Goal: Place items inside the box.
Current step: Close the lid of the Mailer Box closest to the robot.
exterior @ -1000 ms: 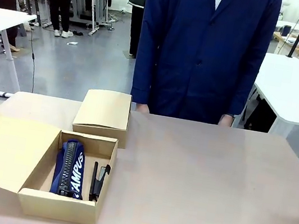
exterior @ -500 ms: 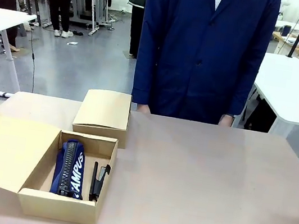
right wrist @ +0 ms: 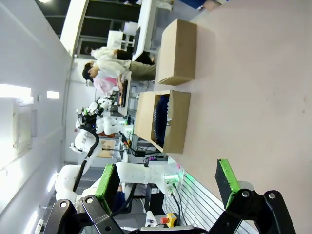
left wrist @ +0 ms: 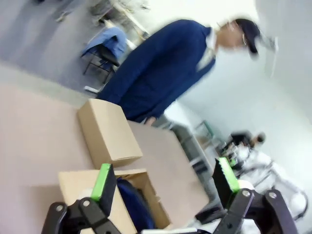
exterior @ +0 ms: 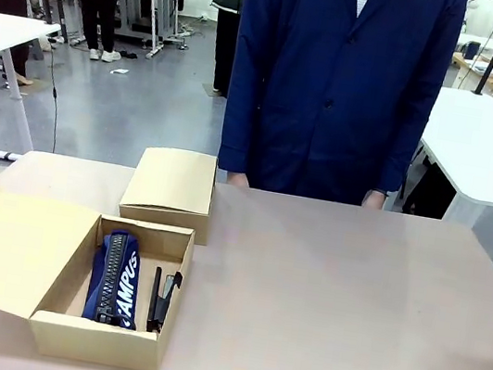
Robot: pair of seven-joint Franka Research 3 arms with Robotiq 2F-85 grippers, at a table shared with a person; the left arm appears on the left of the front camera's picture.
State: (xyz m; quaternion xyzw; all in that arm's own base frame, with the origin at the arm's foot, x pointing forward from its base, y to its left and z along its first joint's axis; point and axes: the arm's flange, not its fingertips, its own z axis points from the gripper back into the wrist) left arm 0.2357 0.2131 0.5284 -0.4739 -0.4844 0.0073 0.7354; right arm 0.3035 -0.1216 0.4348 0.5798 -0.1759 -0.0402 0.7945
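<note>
My left jaws: left gripper (left wrist: pixel 163 183) spread wide, empty, lower frame.
My right jaws: right gripper (right wrist: pixel 168 187) wide too, nothing held.
Box (exterior: pixel 100 338): open, lower left of front view.
Inside: navy pouch (exterior: pixel 116 279) beside a black stapler (exterior: pixel 161 300).
Second box (exterior: pixel 171 188): shut, just behind.
Next: likely fetch another item; lower it into bare floor, clear of walls.

Matt brown cardboard box (exterior: pixel 58 305) is holding a woven-cloth navy pouch (exterior: pixel 116 279), resting on a smooth, faintly glossy table (exterior: pixel 348 314).
</note>
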